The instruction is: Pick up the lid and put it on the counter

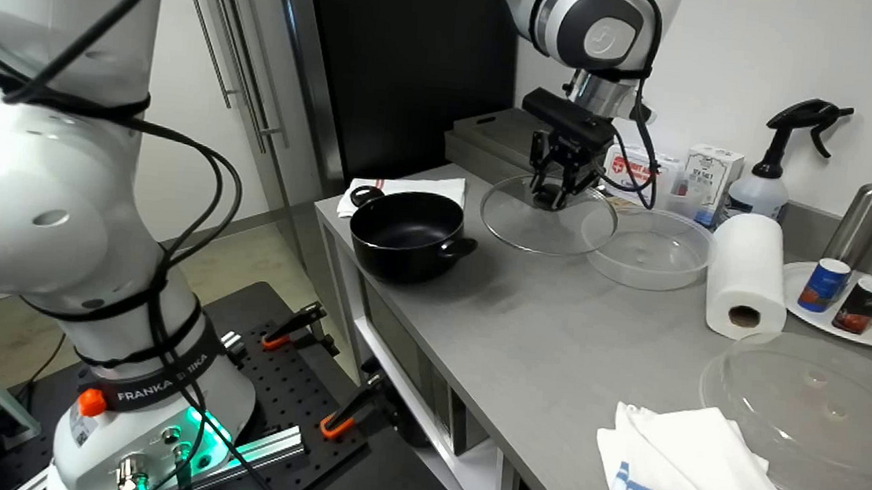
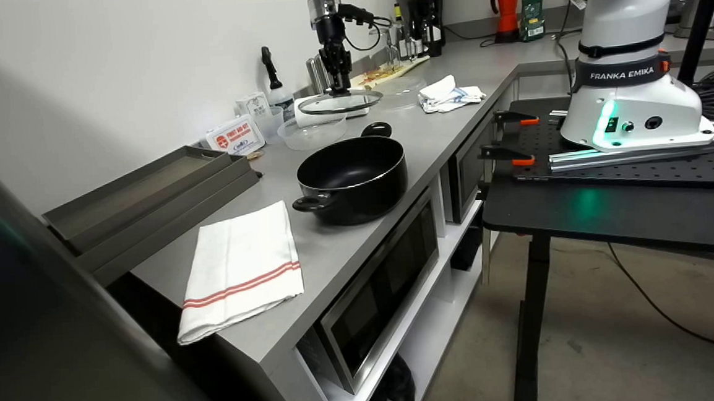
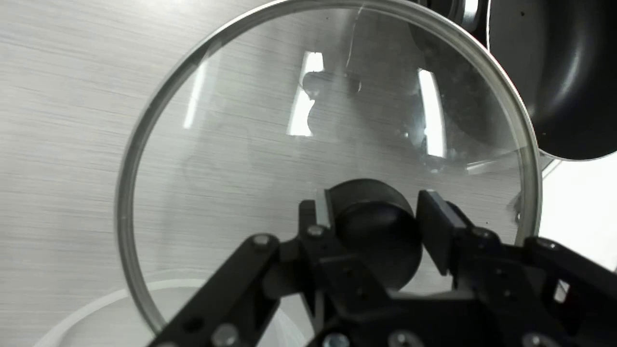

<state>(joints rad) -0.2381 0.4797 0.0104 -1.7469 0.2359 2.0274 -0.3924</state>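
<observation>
3 long glare streaks whiten the lid [image 3: 318,161].

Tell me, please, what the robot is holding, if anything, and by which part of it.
The glass lid, held by its black centre knob between the fingers.

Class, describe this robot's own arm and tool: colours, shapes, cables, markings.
The arm is glossy white with rounded, bulging segments. Black straps bind black cables along it. One joint has a dark grey cap. On the base, a dark band reads "FRANKA EMIKA" in white, above a green light. The tool is black, with angular, jointed fingers and silvery screws.
</observation>
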